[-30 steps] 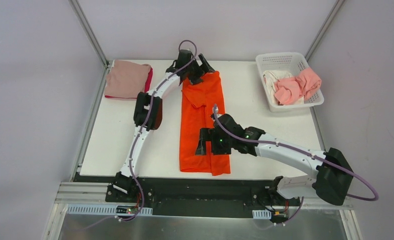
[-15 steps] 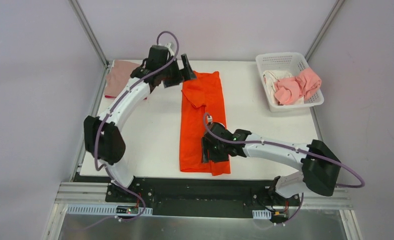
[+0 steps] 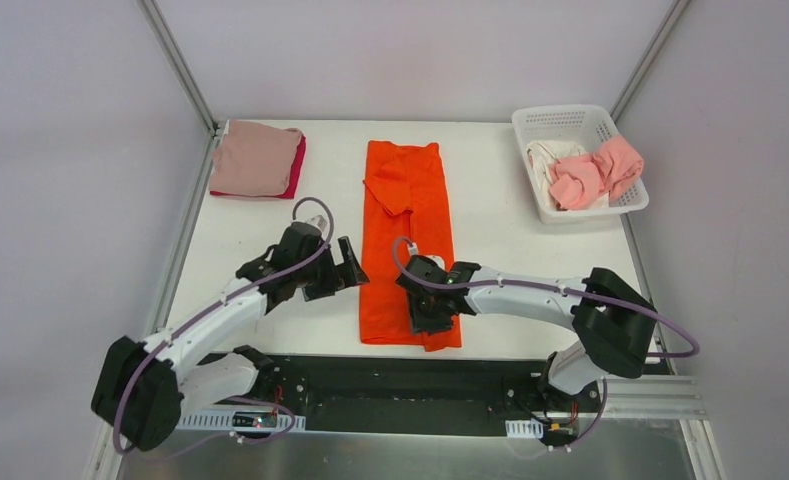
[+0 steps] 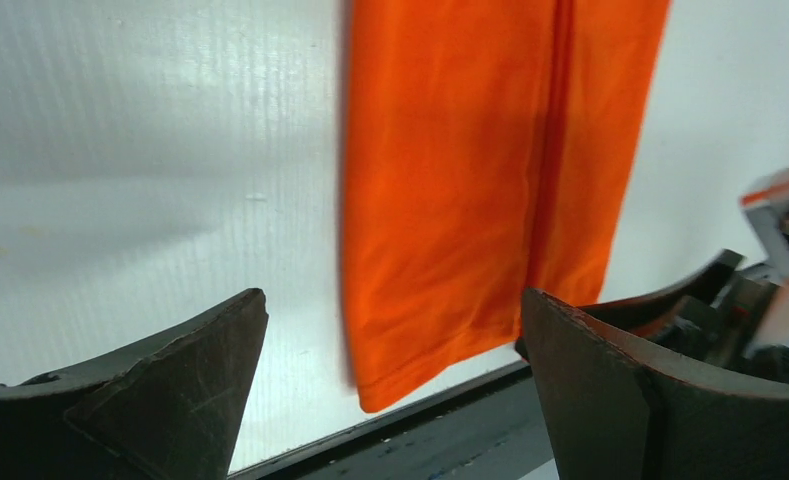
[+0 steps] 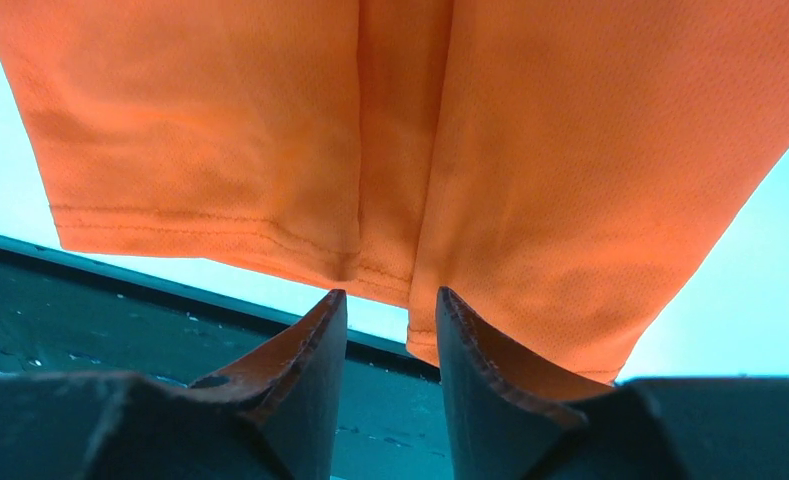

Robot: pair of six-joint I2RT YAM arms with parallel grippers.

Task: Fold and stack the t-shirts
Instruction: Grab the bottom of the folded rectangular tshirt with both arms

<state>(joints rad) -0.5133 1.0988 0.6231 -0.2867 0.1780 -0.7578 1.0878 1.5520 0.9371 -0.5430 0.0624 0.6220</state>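
Note:
The orange t-shirt (image 3: 406, 215) lies folded lengthwise as a long strip down the middle of the white table (image 3: 260, 331). My right gripper (image 3: 428, 318) hovers over its near hem. In the right wrist view the jaws (image 5: 390, 295) are narrowed to a slim gap, with the stitched hem (image 5: 270, 225) just past the tips and nothing between them. My left gripper (image 3: 344, 272) stands wide open just left of the shirt's near part. In the left wrist view (image 4: 392, 295) the shirt's near left corner (image 4: 390, 380) lies on the table ahead, between the spread fingers.
A folded dusty pink shirt (image 3: 255, 158) sits on a crimson one (image 3: 299, 160) at the back left corner. A white lattice basket (image 3: 565, 113) at the back right holds a salmon pink shirt (image 3: 598, 168) and a white one (image 3: 543, 160). The table's dark front edge (image 4: 450, 420) runs just beyond the hem.
The left arm swung back from the shirt's far end to the near left side. The right gripper slid toward the near hem and its jaws narrowed.

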